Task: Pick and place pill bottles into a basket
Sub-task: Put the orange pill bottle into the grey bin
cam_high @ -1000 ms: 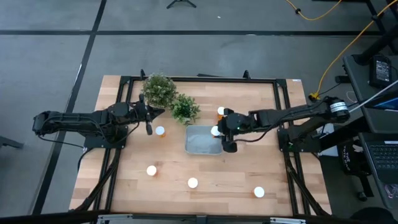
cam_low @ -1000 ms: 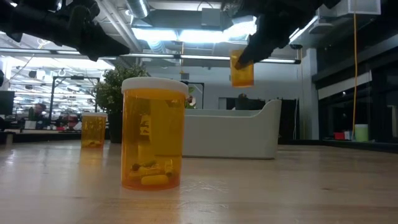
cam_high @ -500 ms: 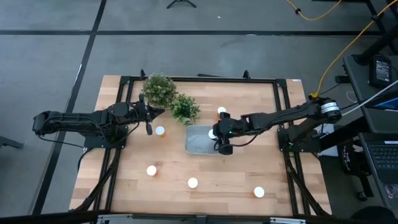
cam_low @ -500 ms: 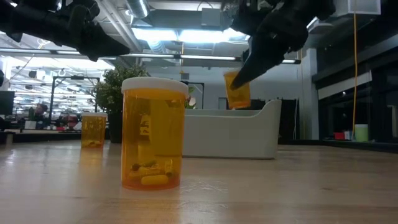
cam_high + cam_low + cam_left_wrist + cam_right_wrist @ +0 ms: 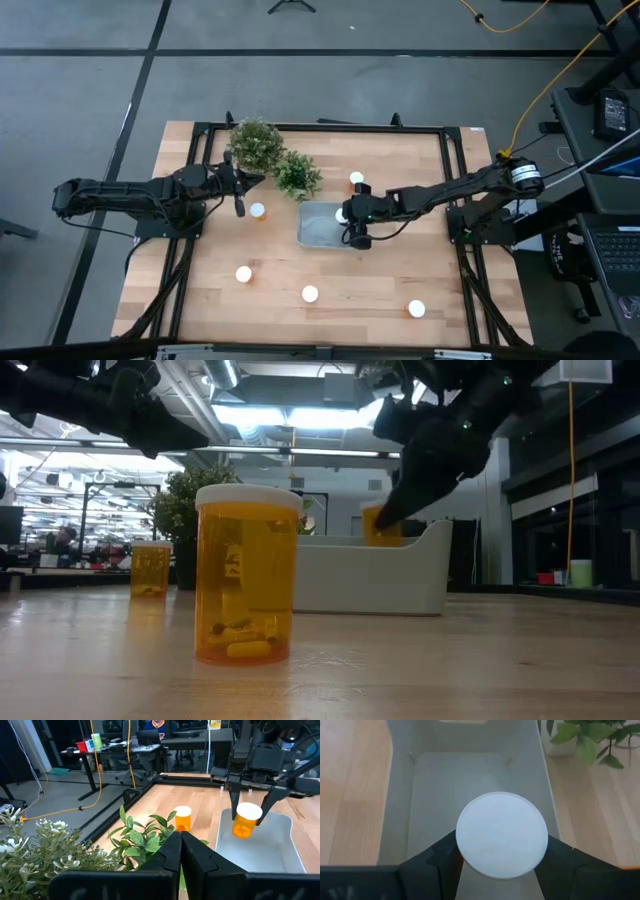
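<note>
The pale basket (image 5: 322,226) sits mid-table, right of two potted plants (image 5: 272,158). My right gripper (image 5: 345,216) is over the basket's right end, shut on an orange pill bottle with a white cap (image 5: 501,835). In the low view the bottle (image 5: 378,526) dips behind the basket wall (image 5: 370,575). Several more bottles stand upright on the table: (image 5: 257,210), (image 5: 356,178), (image 5: 243,273), (image 5: 310,294), (image 5: 416,309). My left gripper (image 5: 240,206) is shut and empty by the plants, near the bottle on the basket's left. My right gripper pinches the bottle between its two fingers (image 5: 442,857), on opposite sides of the white cap's rim (image 5: 465,845). The fingers come from above, pointing down (image 5: 234,800). The bottle hangs slightly tilted below them, its lower part (image 5: 243,829) inside the basket; whether it touches the floor cannot be told.
The two bushy plants stand just to the far left of the basket, close to my left gripper. A bottle (image 5: 182,818) stands beside the basket's far right corner. Bare wood lies along the near half of the table between the loose bottles.
My right gripper has gone down and a little toward the table's left, over the basket. The held bottle has dropped from well above the rim to partly inside the basket, tilting slightly. The fingers stay shut on it.
</note>
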`<state>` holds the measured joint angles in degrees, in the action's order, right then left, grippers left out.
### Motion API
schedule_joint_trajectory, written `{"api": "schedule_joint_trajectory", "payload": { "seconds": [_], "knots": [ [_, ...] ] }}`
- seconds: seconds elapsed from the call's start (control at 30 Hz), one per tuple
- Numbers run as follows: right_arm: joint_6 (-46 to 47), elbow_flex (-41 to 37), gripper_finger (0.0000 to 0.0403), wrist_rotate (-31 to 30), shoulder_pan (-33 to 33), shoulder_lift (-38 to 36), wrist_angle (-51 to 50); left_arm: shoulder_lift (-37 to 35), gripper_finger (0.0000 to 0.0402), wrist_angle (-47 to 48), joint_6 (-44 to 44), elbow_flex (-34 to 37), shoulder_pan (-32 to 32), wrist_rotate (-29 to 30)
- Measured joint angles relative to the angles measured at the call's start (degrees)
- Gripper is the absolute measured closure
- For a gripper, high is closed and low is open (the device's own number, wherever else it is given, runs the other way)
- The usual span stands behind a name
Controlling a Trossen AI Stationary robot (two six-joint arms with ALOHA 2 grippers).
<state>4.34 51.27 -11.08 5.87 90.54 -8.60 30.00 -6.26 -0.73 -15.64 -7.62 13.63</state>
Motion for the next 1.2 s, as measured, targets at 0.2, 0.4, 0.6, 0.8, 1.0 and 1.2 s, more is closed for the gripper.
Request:
{"api": "schedule_joint_trajectory", "payload": {
  "seconds": [0.2,0.4,0.6,0.8,1.0,1.2],
  "knots": [
    [0.17,-1.02,0.0196,-0.03,-0.01,-0.04,0.69,0.0,0.0396,0.0,0.0,0.0,0.02,0.0],
    [1.42,-1.04,0.0196,-0.01,0.0,-0.04,0.68,0.0,0.0396,0.0,0.0,0.0,0.0,0.0],
    [1.42,-1.05,0.0196,-0.01,0.0,-0.04,0.68,0.0,0.0396,0.0,0.0,0.0,0.02,0.0],
    [2.21,-1.1,0.0196,-0.03,0.0,0.77,0.65,0.0,0.0395,0.0,0.0,0.0,0.01,0.0],
    [3.06,-1.1,0.0196,-1.31,0.0,2.43,1.24,0.0,0.0396,-0.02,0.02,0.0,0.0,0.0],
    [3.87,-1.1,0.0196,-1.37,0.0,3.06,1.61,0.0,0.0395,0.0,0.13,0.0,0.01,-0.04]
  ]
}}
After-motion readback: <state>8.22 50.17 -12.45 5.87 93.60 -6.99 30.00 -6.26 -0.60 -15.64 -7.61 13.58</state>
